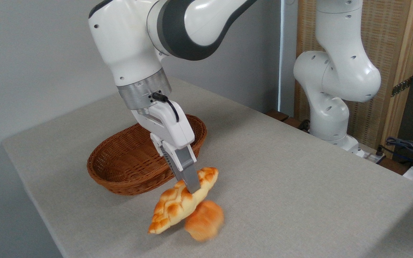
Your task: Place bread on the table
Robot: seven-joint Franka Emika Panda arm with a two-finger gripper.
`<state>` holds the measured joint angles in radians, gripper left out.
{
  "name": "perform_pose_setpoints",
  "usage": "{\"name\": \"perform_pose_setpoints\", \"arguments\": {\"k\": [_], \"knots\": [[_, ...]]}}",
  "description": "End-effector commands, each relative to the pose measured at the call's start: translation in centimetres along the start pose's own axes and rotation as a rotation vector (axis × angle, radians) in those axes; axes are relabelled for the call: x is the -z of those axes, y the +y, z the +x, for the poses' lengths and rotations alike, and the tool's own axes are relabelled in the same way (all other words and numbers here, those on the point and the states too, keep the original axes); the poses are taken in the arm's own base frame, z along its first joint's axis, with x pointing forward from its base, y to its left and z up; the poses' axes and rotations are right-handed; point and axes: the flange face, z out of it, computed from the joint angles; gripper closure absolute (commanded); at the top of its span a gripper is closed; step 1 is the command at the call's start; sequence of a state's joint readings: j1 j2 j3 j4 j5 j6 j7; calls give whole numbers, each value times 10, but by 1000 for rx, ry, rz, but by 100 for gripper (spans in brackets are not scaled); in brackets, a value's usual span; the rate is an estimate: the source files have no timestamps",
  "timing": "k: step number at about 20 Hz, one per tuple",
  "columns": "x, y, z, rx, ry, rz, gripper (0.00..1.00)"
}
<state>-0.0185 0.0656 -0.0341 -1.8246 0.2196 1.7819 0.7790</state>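
Placing step: the gripper clamps the golden lattice-crusted loaf at lower centre, against a blurred bun; next, lower onto the grey table and release.

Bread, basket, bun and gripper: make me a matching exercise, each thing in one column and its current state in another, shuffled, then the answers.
Things:
1. bread
2. wicker basket
3. small bun
4. gripper

States:
A. blurred in the picture, on the table partly under the loaf
B. shut on the loaf
C. holds nothing, stands behind the loaf
D. tilted, lower tip at the left, outside the basket

Pairs: 1-D, 2-C, 3-A, 4-B
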Motion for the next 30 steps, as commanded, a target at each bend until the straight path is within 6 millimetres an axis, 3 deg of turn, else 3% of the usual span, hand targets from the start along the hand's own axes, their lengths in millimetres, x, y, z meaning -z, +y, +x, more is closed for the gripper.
{"name": "perform_pose_setpoints", "arguments": {"k": [1,2,3,5,9,12,20,28,30], "knots": [[18,-25,-49,-29,3,13,52],[20,-30,-58,-22,15,12,20],[22,-31,-61,-16,24,10,7],[23,-30,-60,-10,33,7,0],[24,-31,-59,-19,36,14,0],[24,-46,-82,-16,41,20,0],[30,-39,-74,-13,80,3,0],[67,5,-33,80,236,-73,0],[99,9,-32,89,282,-89,0]]}}
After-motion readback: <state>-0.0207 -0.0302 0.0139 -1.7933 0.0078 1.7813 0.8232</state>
